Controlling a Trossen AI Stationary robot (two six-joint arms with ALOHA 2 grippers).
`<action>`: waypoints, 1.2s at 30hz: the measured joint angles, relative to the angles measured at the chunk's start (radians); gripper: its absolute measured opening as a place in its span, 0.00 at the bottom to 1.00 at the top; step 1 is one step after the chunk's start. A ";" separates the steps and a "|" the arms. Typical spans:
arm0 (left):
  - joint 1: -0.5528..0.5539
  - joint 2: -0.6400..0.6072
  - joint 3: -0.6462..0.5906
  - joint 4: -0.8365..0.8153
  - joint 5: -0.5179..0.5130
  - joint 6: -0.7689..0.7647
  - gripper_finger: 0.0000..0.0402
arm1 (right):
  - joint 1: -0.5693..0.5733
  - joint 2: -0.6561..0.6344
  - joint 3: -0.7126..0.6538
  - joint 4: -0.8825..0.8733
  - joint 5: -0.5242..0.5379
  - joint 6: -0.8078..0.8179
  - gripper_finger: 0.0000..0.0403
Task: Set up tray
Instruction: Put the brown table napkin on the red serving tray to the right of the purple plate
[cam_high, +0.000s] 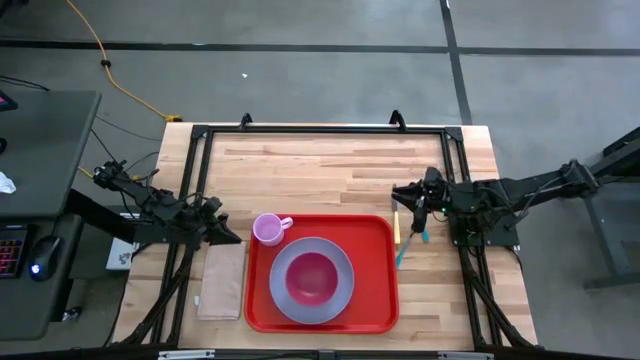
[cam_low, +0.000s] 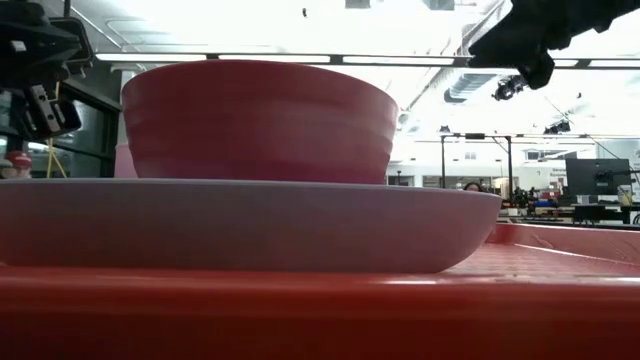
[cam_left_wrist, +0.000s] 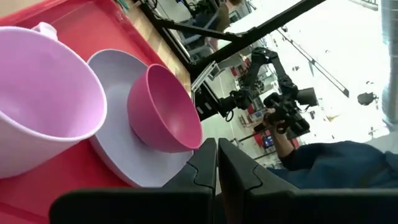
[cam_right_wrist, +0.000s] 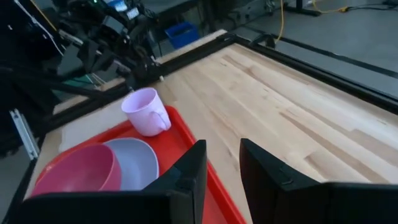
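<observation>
From above, the red tray (cam_high: 322, 272) lies flat at the near middle of the wooden table (cam_high: 330, 165), its long axis running left to right, parallel to the near edge. On it sit a grey plate (cam_high: 311, 279) holding a pink bowl (cam_high: 311, 277), and a pale pink mug (cam_high: 268, 229) at the tray's far left corner (handle pointing right). A tan napkin (cam_high: 221, 281) lies just beside the tray's left rim; utensils (cam_high: 402, 238) lie just off its right rim. The left gripper (cam_high: 222, 231) hovers left of the mug, the right gripper (cam_high: 418, 208) above the utensils.

At table height, the bowl (cam_low: 258, 120) rests in the plate (cam_low: 240, 225) on the tray (cam_low: 320, 315).

The left wrist shows its fingers (cam_left_wrist: 202, 165) pressed together near the bowl (cam_left_wrist: 165, 112), plate (cam_left_wrist: 118, 143) and mug (cam_left_wrist: 43, 109).

The right wrist shows its fingers (cam_right_wrist: 189, 171) apart, holding nothing, beyond the tray's (cam_right_wrist: 186, 134) far right corner.
</observation>
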 joint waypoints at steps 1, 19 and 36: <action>0.000 0.000 0.000 0.000 -0.001 -0.009 0.11 | 0.000 -0.015 -0.018 0.016 -0.001 0.000 0.18; 0.000 0.008 0.042 -0.007 0.082 -0.341 0.11 | 0.000 -0.132 -0.171 0.135 -0.012 0.003 0.18; 0.000 0.231 0.394 -0.313 0.116 -0.287 0.11 | 0.000 -0.132 -0.304 0.323 0.015 0.014 0.18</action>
